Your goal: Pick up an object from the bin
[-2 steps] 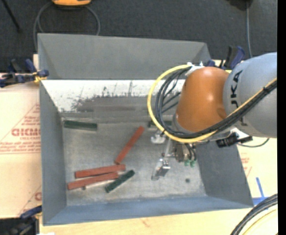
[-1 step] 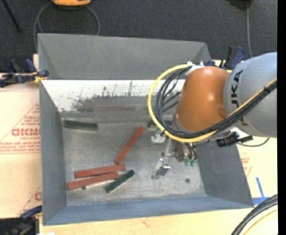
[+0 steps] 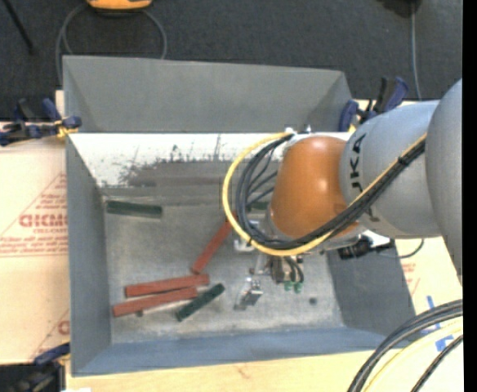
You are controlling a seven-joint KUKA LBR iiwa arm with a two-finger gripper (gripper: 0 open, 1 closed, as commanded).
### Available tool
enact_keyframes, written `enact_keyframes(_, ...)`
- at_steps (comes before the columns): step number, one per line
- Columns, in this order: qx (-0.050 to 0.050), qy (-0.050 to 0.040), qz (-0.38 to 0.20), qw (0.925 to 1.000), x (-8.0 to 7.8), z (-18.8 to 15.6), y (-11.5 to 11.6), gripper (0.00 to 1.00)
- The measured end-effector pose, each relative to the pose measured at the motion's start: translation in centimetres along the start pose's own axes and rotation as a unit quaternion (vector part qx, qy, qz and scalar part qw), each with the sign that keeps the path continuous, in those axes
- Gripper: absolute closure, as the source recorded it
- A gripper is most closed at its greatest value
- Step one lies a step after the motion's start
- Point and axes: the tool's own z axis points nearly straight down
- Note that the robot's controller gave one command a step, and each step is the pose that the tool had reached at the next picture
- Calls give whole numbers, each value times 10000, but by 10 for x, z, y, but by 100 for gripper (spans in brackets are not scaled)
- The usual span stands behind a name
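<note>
Grey metal bin [image 3: 87,260], dark green bar [image 3: 199,301] near its front wall; gripper [image 3: 251,295] just right of it, 2 red bars [image 3: 163,287] just left. Can't tell if gripper's spread or pinched.

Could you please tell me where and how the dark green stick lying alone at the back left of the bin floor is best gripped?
Probably best: grip the dark green stick at its middle, straight down from above, closing across its narrow width. It lies flat, apart from the red sticks, with bare floor along both long sides.
</note>
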Motion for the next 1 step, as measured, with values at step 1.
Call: enact_keyframes(1,-15,2,27,10000,-6,54,73,100)
